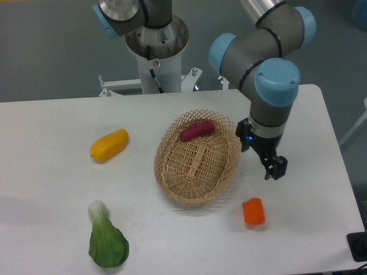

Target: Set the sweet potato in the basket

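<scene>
The magenta-purple sweet potato lies inside the tan wicker basket, against its far rim, with nothing touching it. My gripper hangs just outside the basket's right edge, over the white table. It is open and holds nothing. One dark fingertip points down toward the front right.
A yellow-orange oblong vegetable lies left of the basket. A green leafy vegetable sits at the front left. An orange-red chunk rests in front of my gripper. The robot's base stands behind the table's far edge.
</scene>
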Motion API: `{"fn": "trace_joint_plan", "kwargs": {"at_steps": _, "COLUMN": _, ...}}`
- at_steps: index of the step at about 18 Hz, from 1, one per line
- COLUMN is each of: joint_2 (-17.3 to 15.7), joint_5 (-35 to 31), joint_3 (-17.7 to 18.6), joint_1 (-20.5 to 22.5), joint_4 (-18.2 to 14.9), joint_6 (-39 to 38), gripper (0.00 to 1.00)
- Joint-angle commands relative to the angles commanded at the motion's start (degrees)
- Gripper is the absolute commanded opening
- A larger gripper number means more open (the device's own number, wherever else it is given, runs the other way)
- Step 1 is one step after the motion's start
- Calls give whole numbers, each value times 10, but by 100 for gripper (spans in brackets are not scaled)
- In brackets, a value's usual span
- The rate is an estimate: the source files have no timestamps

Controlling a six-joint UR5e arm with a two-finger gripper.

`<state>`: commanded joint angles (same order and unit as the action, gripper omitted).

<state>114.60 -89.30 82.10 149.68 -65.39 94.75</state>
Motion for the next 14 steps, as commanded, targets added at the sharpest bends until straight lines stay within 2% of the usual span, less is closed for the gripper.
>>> {"fn": "trace_joint_plan", "kwargs": {"at_steps": 6, "joint_2": 22, "joint_5": 0, "joint_3": -35, "joint_1": 14, "joint_4": -3, "joint_6": -3, "gripper": 100}}
{"fn": "trace_joint_plan", "kwargs": {"at_steps": 9, "joint_2": 31, "joint_5": 1, "joint_3": -56, "joint_1": 17, "joint_4": -30, "joint_6": -32, "gripper": 100}}
{"fn": "trace_joint_plan", "kwargs": {"at_steps": 11, "joint_2": 37, "joint_5": 3, "joint_3": -66, "joint_1": 17, "joint_4": -34, "joint_6": -63, "gripper": 100}}
{"fn": "trace_joint_plan", "kwargs": {"at_steps": 14, "joint_2": 39, "joint_5": 4, "joint_3": -69, "joint_1": 17, "joint_4": -41, "joint_6": -69, "gripper": 100}}
